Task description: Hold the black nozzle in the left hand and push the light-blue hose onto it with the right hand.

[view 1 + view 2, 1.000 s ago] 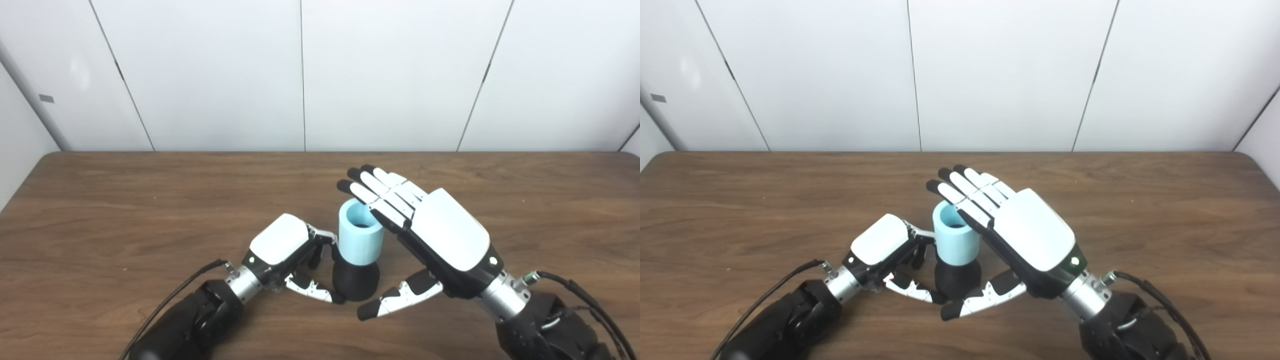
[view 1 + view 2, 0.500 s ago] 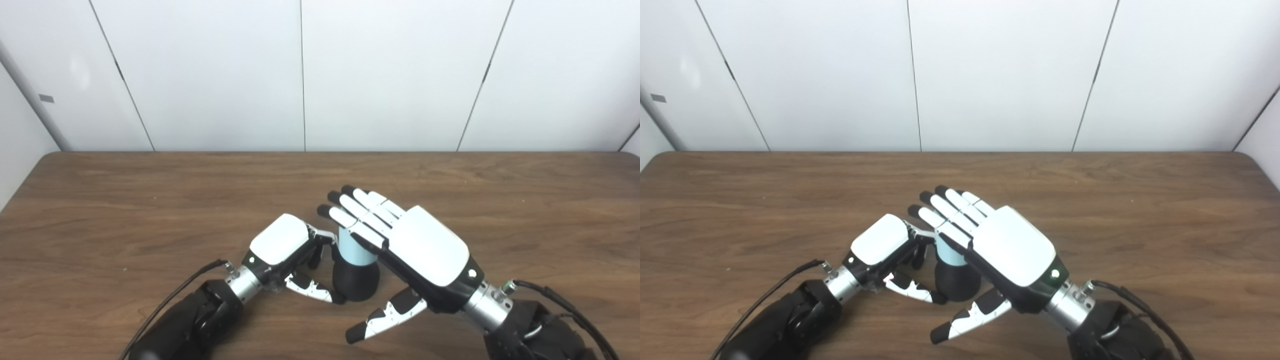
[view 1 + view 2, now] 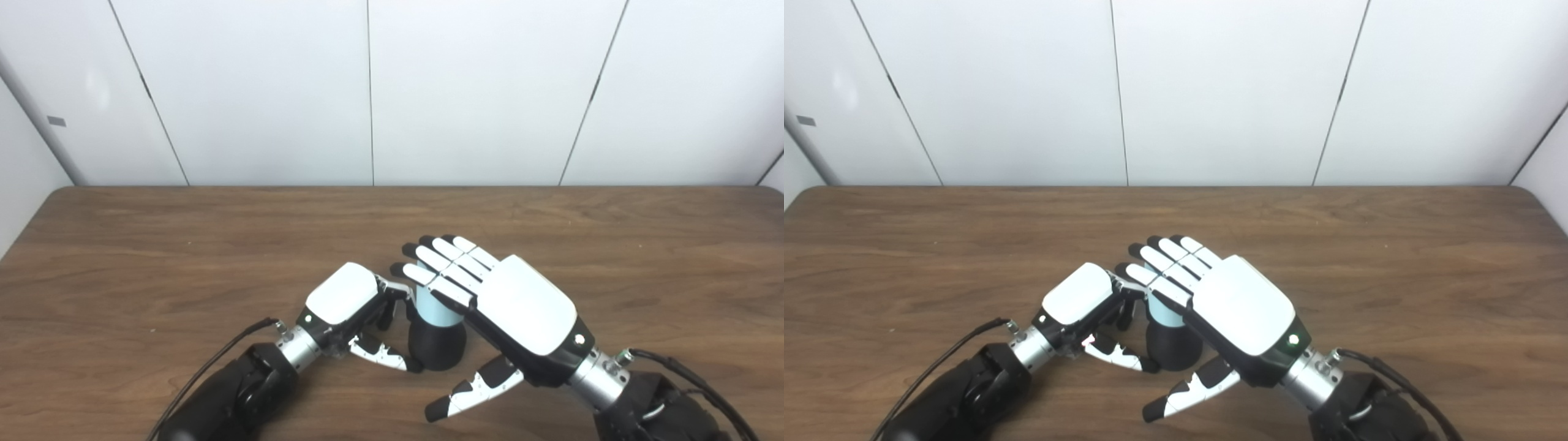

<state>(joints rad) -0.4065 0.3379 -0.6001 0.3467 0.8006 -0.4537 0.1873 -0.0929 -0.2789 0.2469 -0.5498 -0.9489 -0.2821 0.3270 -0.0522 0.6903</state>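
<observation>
A black nozzle (image 3: 436, 350) stands upright on the wooden table (image 3: 153, 257) near the front middle. A light-blue hose (image 3: 433, 310) sits on top of it. My left hand (image 3: 342, 299) is curled around the nozzle from the left, with its thumb against the base. Flat and palm down, my right hand (image 3: 522, 307) lies over the hose's top. Its fingers (image 3: 1165, 264) stay straight and hide the hose's opening, and its thumb (image 3: 473, 389) hangs free in front of the nozzle.
The brown table runs wide to both sides and back to a white panelled wall (image 3: 367, 92). Black cables (image 3: 214, 361) trail from both wrists toward the front edge.
My right hand has come down and toward the left, from beside the hose's rim to flat over its top, hiding the opening. The left hand and nozzle have stayed put.
</observation>
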